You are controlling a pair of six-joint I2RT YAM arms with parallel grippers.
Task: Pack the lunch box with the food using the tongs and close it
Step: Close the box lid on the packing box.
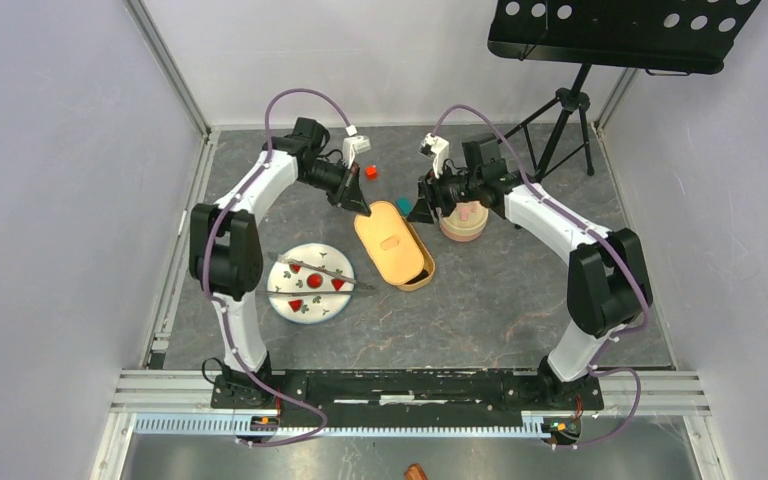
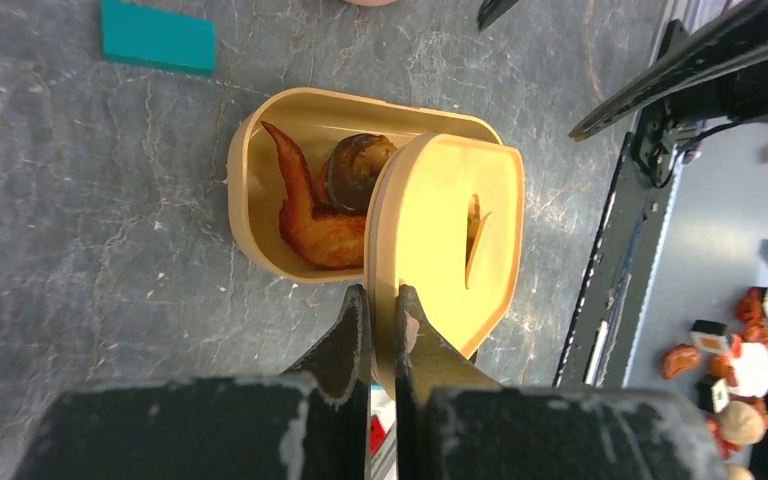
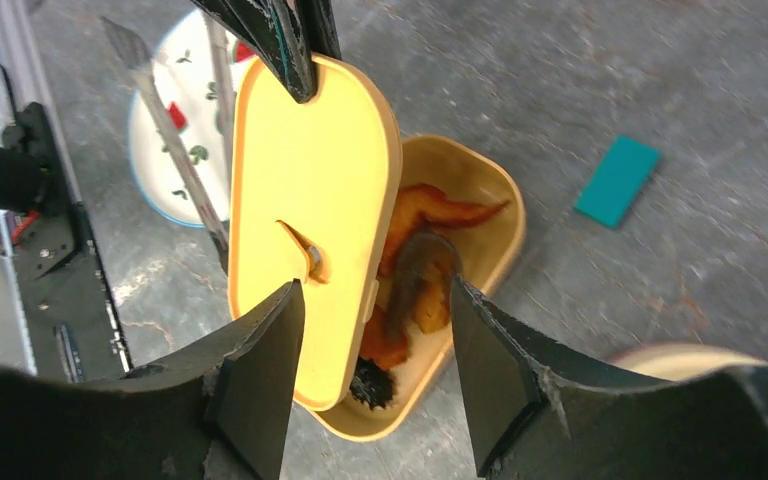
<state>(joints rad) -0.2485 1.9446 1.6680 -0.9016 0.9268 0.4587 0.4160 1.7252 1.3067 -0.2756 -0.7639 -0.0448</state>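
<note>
Left gripper (image 2: 381,300) is clamped on the edge of the smooth tan oval lid (image 2: 450,230), which tilts over the rounded lunch box (image 2: 245,170). A glossy fried wing (image 2: 305,215) lies inside. Right gripper (image 3: 375,290) hangs spread apart to the right of the lid's held end.

A tan oblong plastic lunch box (image 1: 422,272) sits mid-tabletop (image 1: 480,300), with its matching flat lid (image 1: 385,238) tilted over its 11 o'clock half. The uncovered part holds an orange-brown fried wing (image 2: 310,215) and a dark ridged piece (image 2: 353,170). At the box's 9 o'clock, slim grey metal tongs (image 1: 325,273) lie across a white plate (image 1: 280,285) among small red wedges (image 1: 315,281).
</note>
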